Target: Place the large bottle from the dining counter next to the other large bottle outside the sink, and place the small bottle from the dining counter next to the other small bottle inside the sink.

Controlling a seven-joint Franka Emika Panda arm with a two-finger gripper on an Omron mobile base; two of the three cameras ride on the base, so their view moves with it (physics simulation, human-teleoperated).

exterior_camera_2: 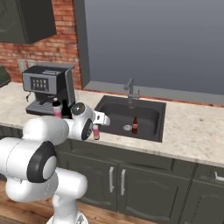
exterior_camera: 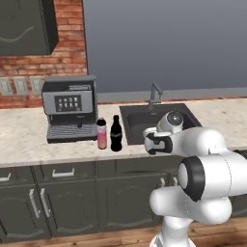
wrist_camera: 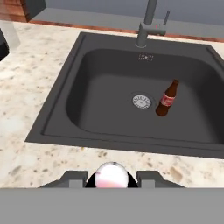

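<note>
Pinkish-red, short and slim, the small plastic-looking bottle (wrist_camera: 112, 176) sits pinched in the two-finger gripper (wrist_camera: 112, 179), jaws pressed on its body right at the front rim of the dark recessed sink (wrist_camera: 61, 116). Looks light, stiff and a bit slippery, so mid-body feels like the safest hold. Ahead, down in the basin, stands the other little red-brown bottle (wrist_camera: 167, 98).

Sink (exterior_camera: 137, 113) set in the worktop (exterior_camera: 29, 140), faucet (exterior_camera: 154, 96) behind it. Small bottle (wrist_camera: 167, 98) standing inside, just beside the drain (wrist_camera: 141, 101). Left of the sink, two tall bottles side by side (almost touching): black bottle (exterior_camera: 116, 133) nearer the sink, pink bottle (exterior_camera: 102, 133) next. Coffee machine (exterior_camera: 70, 108) behind them. Gripper (wrist_camera: 112, 175) over the sink's front edge, holding a small pinkish bottle (exterior_camera_2: 96, 131).
</note>
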